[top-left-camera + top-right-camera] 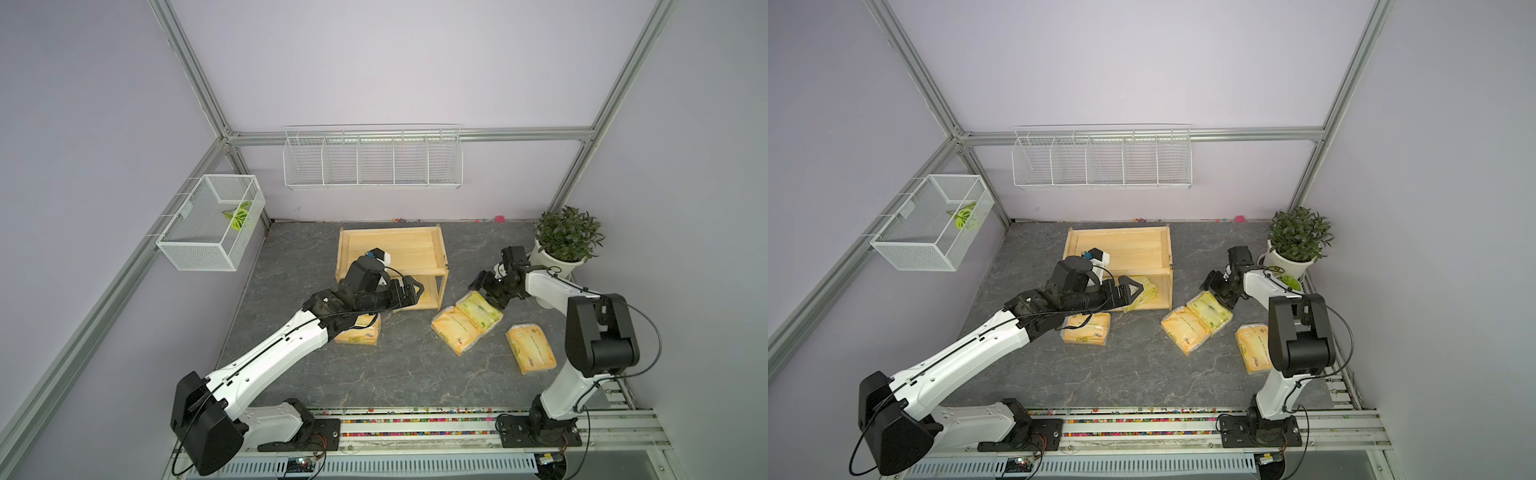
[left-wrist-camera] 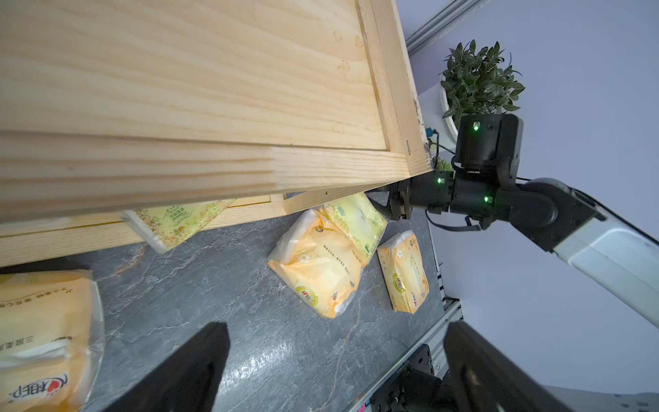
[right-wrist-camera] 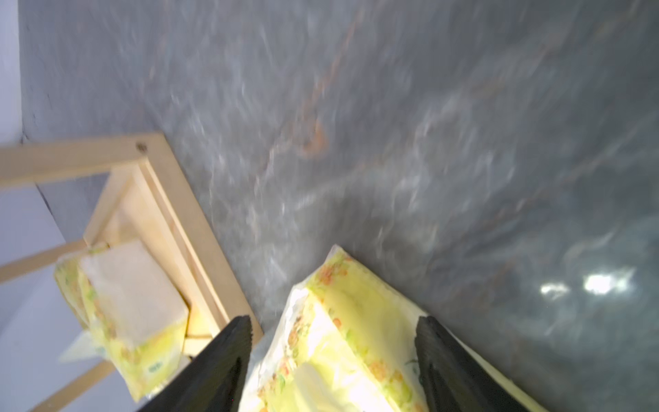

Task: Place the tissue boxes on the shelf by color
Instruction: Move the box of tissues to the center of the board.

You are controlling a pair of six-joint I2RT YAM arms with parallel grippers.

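The light wood shelf (image 1: 415,249) (image 2: 178,89) stands at the back of the table. One yellow-green tissue box (image 1: 1144,291) (image 2: 178,223) (image 3: 132,321) lies tilted in its lower tier. My left gripper (image 1: 409,291) (image 2: 335,326) hangs open and empty just in front of that tier. A second yellow-green box (image 1: 480,311) (image 3: 342,339) leans on an orange box (image 1: 455,332) to the right of the shelf. My right gripper (image 1: 488,297) (image 3: 335,321) is open and straddles its far end. Two more orange boxes (image 1: 530,349) (image 1: 359,330) lie on the table, the latter under my left arm.
A potted plant (image 1: 567,237) stands in the back right corner, close behind my right arm. A white wire rack (image 1: 372,160) hangs on the back wall and a mesh basket (image 1: 212,222) on the left wall. The arms' rail (image 1: 415,419) runs along the front edge.
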